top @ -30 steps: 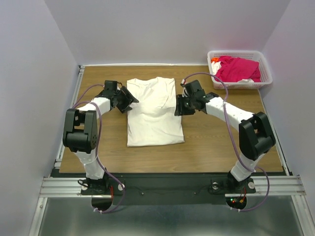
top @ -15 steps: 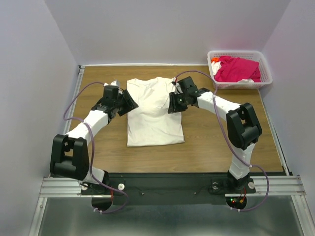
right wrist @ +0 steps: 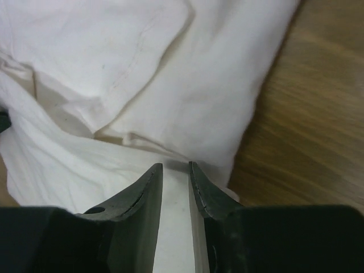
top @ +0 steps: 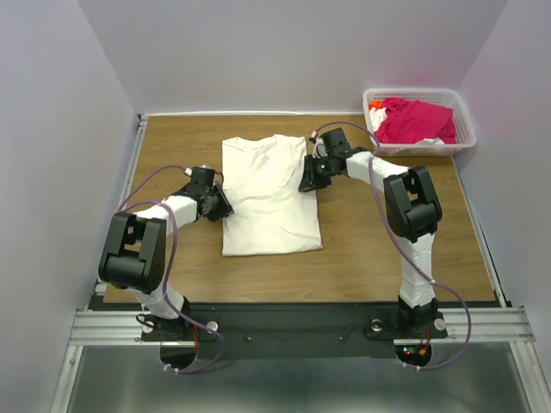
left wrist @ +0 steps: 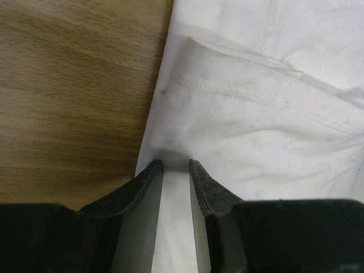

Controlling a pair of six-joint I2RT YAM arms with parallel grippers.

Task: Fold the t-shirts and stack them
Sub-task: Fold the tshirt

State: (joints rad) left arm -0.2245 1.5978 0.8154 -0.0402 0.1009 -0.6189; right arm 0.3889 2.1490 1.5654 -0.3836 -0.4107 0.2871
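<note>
Off-white t-shirt (top: 269, 194): lies flat at the centre of the worktop (top: 387, 249), sleeves tucked in, forming a long rectangle with the collar towards 12 o'clock.

Magenta t-shirt (top: 417, 119): heaped in the basket (top: 465, 138) at the 1 o'clock corner, not yet handled.

Left gripper (top: 220, 204): at the shirt's 9 o'clock edge.

Right gripper (top: 307, 178): at its 2 o'clock edge.

On each, the jaws stand a narrow slot apart with cloth showing in the slot. It cannot be told whether that cloth is pinched or merely lies beneath.

Assessment: the step in hand is taking hold of both side edges for the crosswise fold.

Next move requires a firm pinch through all layers. Both edges should then be lifted together and carried evenly towards 6 o'clock.
</note>
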